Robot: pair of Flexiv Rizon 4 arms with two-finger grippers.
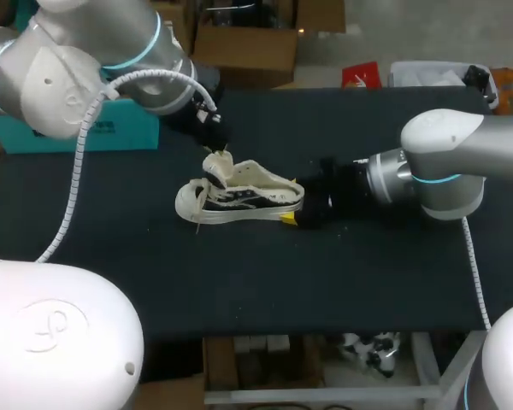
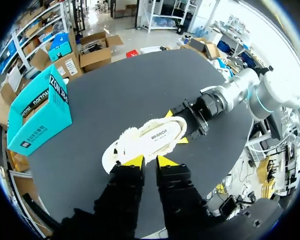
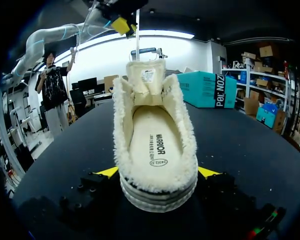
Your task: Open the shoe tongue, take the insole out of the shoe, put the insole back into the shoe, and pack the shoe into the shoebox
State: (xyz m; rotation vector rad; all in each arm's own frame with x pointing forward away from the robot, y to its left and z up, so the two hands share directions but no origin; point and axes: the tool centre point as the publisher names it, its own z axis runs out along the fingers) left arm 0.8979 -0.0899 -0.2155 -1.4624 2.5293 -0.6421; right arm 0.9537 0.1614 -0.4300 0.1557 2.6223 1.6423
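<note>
Right end effector [image 3: 158, 172]: spread wide and clamped on the heel of the shoe [image 1: 239, 195] from both sides, yellow tips against the sole edge.
Left end effector [image 2: 150, 161]: pressed almost together over the toe end, apparently pinching a lace [image 3: 137, 35] strand that runs straight up from the tongue [image 3: 147, 75].
Shoe: on its sole near the middle of the tabletop [image 1: 239, 290], toe toward the left arm, tongue standing upright, mouth wide open.
Insole [image 3: 152, 140]: lying flat inside, ringed by fleece lining, heel end nearest the right end effector.
Shoebox [image 2: 40, 117]: teal, near the tabletop's far left edge, well apart from the shoe.
Handling (judgement): probably light and soft overall. Fleece and upper likely to fold under pressure. Rubber sole looks like the stiff, grippy part, so heel and sole sides seem best for holding.
Insole grip (judgement): probably thin and floppy, likely to drag on the fleece. Best pinched at the exposed heel edge and peeled upward.
Risk (judgement): lace prone to slipping out of a narrow pinch.
</note>
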